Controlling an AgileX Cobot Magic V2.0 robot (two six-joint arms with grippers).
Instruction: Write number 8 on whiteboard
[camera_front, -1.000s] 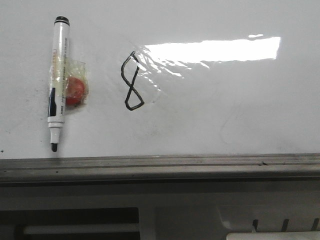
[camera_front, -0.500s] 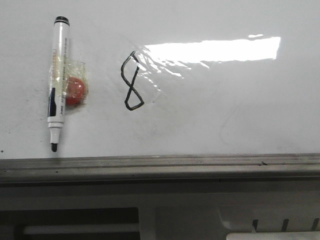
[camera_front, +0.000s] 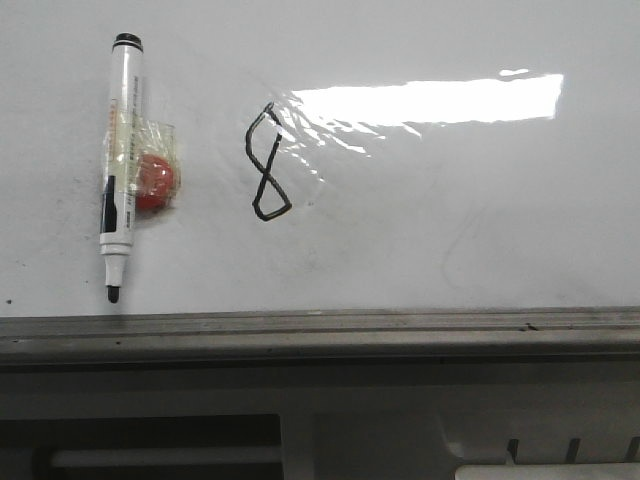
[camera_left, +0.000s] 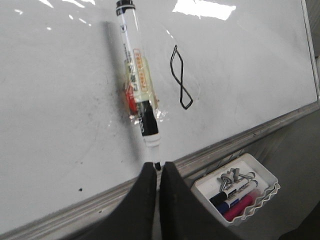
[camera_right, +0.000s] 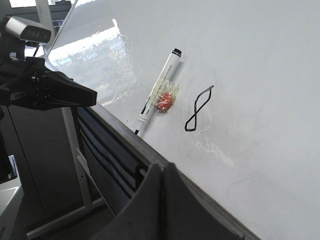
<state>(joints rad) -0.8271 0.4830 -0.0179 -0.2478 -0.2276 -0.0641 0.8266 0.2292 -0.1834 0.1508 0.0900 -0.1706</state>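
1. Drawn in thin black line on the whiteboard (camera_front: 450, 230): the number 8 (camera_front: 268, 162), angular, just left of a bright glare patch (camera_front: 430, 100).
2. Lying left of the figure, apart from it: a marker pen (camera_front: 121, 165), tip toward the grey edge rail (camera_front: 320, 325), with a red ball (camera_front: 156, 183) taped against its barrel.
3. Pulled off the board, fingers pressed together on nothing: left gripper (camera_left: 157, 175) and right gripper (camera_right: 162, 175).
4. Hung below the rail: a white tray (camera_left: 260, 172) of markers and clips.
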